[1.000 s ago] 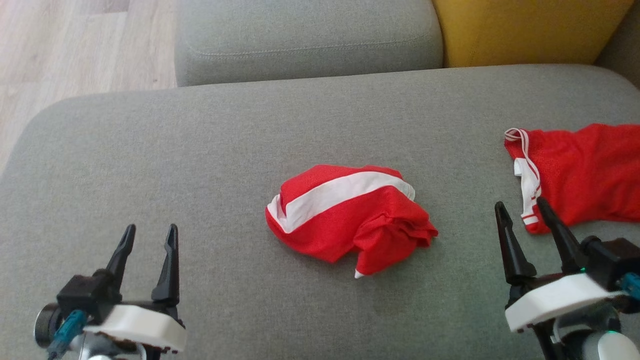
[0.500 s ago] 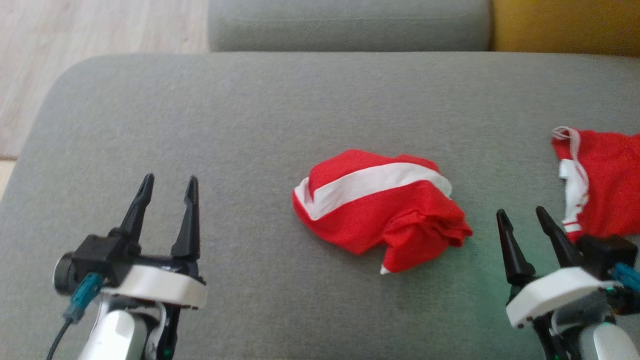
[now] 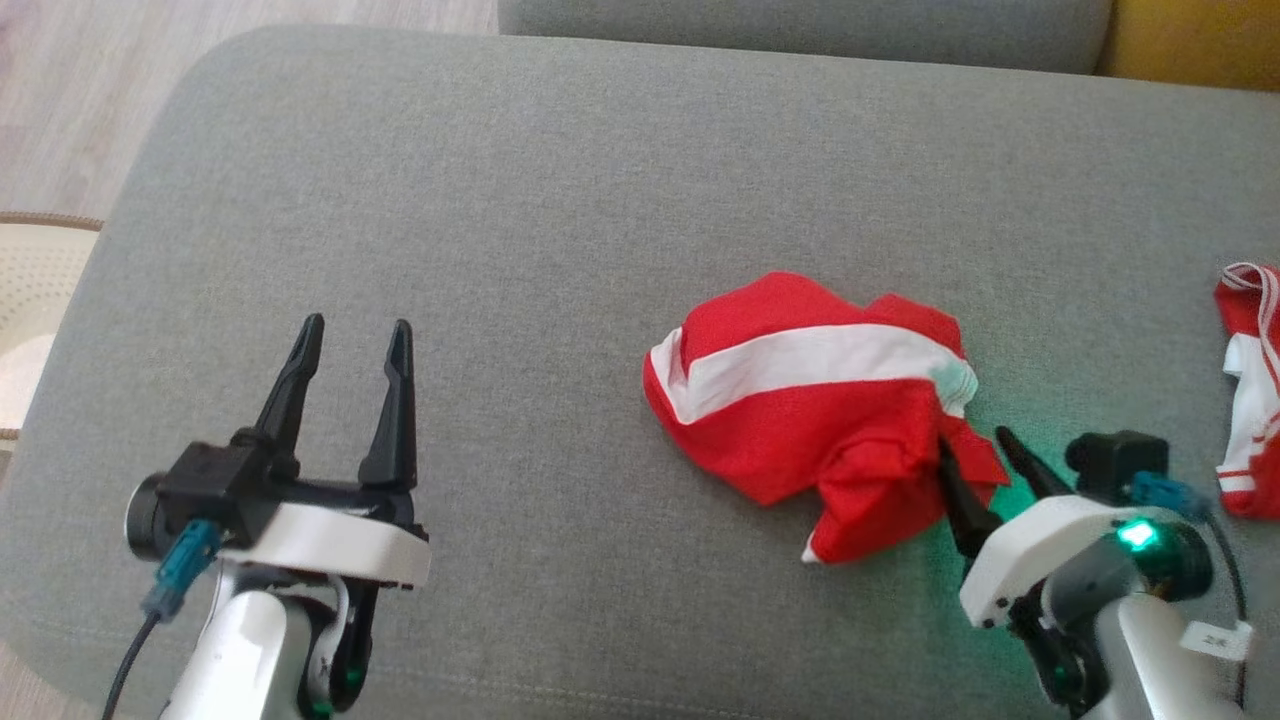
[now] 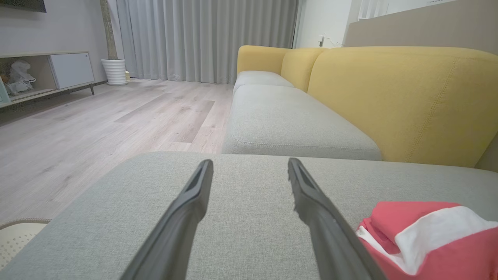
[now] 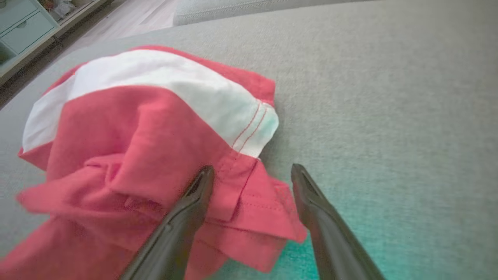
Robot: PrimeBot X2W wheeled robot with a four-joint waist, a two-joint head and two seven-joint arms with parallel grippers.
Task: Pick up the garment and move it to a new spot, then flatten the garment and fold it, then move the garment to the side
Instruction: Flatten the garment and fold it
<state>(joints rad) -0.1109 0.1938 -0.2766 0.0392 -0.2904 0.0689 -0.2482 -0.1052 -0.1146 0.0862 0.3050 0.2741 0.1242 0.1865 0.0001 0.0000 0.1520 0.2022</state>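
Note:
The garment (image 3: 820,400), red with a broad white band, lies crumpled on the grey sofa seat (image 3: 560,200), right of centre in the head view. My right gripper (image 3: 972,440) is open at its near right corner. In the right wrist view, the gripper (image 5: 251,171) has one finger lying over the red folds and the other over bare cushion, with the hem of the garment (image 5: 136,128) between them. My left gripper (image 3: 356,323) is open over bare cushion, well to the garment's left. In the left wrist view, that gripper (image 4: 249,162) has nothing between its fingers and the garment (image 4: 428,241) sits at lower right.
A second red-and-white garment (image 3: 1250,390) lies at the seat's right edge. Another grey seat (image 4: 288,124) and a yellow backrest (image 4: 400,101) lie beyond. To the left are wood floor (image 3: 60,90) and a cream perforated object (image 3: 30,290).
The camera has tilted down and shifted, so everything sits further right. My right gripper has moved in to the garment's right corner and now straddles it. The garment lies as before.

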